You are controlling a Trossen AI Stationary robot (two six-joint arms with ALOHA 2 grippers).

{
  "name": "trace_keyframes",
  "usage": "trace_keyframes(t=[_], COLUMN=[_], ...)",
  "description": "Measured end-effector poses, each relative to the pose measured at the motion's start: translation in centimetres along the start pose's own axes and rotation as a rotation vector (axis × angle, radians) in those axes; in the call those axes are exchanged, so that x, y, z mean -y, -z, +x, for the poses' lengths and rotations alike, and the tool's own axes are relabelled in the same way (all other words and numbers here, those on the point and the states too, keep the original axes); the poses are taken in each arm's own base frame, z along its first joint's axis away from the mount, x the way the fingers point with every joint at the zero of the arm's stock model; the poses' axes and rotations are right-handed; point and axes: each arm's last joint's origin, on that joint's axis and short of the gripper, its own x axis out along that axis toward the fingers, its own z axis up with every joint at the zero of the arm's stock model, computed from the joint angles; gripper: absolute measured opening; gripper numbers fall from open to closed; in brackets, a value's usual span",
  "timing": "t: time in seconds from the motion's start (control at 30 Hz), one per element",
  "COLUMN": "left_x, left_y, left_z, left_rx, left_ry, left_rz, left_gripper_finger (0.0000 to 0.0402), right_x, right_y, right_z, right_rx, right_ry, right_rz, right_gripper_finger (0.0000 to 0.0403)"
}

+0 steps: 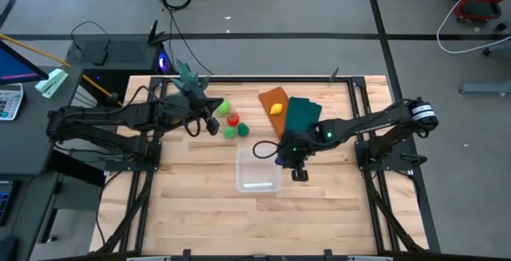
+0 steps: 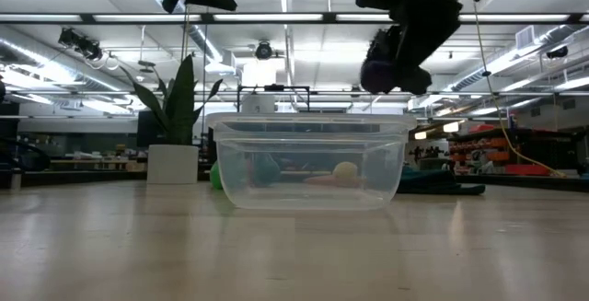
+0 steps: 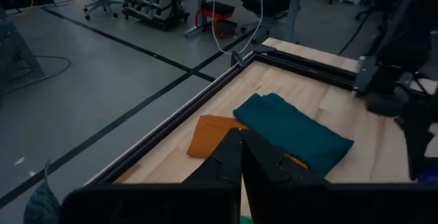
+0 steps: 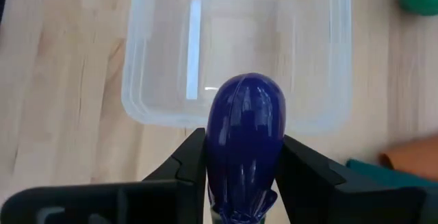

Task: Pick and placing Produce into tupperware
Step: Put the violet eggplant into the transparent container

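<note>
The tupperware [image 1: 257,170], clear and square, stands on the wooden table. My right gripper [image 1: 294,165] hangs just off its right side, shut on the purple produce [image 4: 246,125], which also shows high above the table in the low view [image 2: 382,71]. The light green [image 1: 224,107], red [image 1: 233,119] and dark green [image 1: 231,132] produce lie on the table to the container's far left. The yellow produce [image 1: 276,108] lies on the orange cloth [image 1: 271,100]. My left gripper [image 1: 212,126] is shut [image 3: 241,157] on nothing and hangs above the table beside the red produce. My right gripper pinches the purple produce by its two long sides [image 4: 213,157] between its two fingers [image 4: 298,161]. The fingers slant down from the table's right and lie along it. Its rounded end [image 4: 248,85] points away from the gripper toward the tupperware. It is lifted clear of the table.
A dark green folded cloth [image 1: 302,114] lies beside the orange one at the far right, partly under my right arm. A black cable loop [image 1: 263,149] hangs from my right arm next to the container. A potted plant [image 2: 175,117] stands at the far left. The near half of the table is bare wood.
</note>
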Motion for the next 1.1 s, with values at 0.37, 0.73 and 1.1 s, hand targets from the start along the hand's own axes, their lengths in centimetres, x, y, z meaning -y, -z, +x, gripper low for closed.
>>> trace_keyframes(t=[0.37,0.73,1.1], left_x=[-0.7,-1.2,-1.2], left_y=[-0.8,-0.5,-0.4], left_z=[-2.0,-2.6,-2.7], left_rx=[0.044,0.012,0.008], left_ry=[0.028,0.02,0.019], left_rz=[-0.026,-0.03,-0.028], left_gripper_finger=[0.0019,0.0014,0.0019], right_x=[-0.1,1.1,1.3], right_y=[-5.6,-7.6,-7.0], right_z=[1.0,4.4,7.5], right_rx=[0.055,-0.045,-0.114], right_ry=[0.003,0.018,0.019], right_rz=[-0.087,-0.018,0.038], right_gripper_finger=[0.0103,0.0103,0.0103])
